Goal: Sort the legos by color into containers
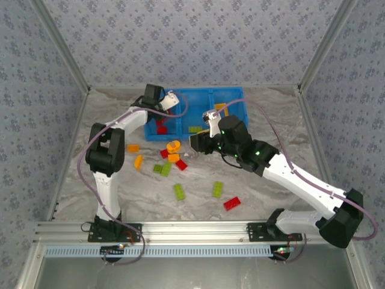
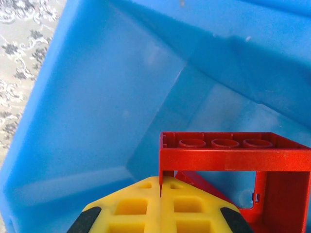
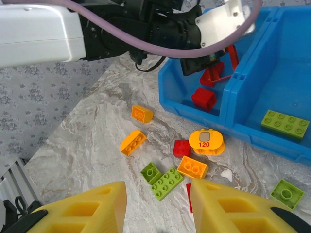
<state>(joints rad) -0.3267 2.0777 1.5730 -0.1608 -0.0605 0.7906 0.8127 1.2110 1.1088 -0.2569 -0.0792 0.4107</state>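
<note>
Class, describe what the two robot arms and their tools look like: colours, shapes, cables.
The left arm and right arm have white links, black joints and a lilac cable alongside. The left tool and right tool have blocky yellow fingers with square recesses and black edging.

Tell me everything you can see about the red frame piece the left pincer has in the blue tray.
The red frame is glossy plastic, an open rectangle: a hollow top bar with a row of round tubes inside, thin side posts, empty middle. It is held upside down inside the left compartment of the blue tray. The left pincer is shut on one thin side post. Another red brick lies just below and behind it; whether they touch is unclear.
</note>
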